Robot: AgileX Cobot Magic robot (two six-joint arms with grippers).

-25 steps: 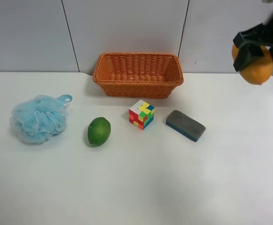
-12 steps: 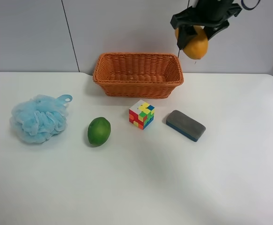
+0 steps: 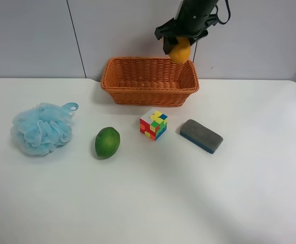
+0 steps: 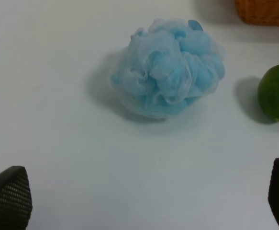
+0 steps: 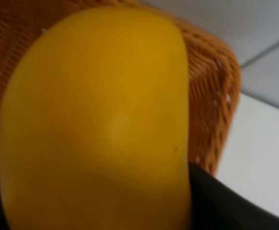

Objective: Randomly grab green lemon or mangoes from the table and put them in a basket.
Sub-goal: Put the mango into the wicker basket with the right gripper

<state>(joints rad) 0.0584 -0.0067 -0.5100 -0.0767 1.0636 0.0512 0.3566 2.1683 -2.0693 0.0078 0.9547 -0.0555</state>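
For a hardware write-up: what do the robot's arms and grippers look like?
The right arm is bulky matte black, with a thin black cable looping beside it; the right gripper is black too. The left gripper has rounded black fingertips with fine crosshatch texture. No markings are visible.

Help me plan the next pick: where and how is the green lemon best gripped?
Take the green lemon across its narrower middle, coming straight down from above. It lies on its side on the table, long axis roughly towards the basket, with bare tabletop on both flanks.
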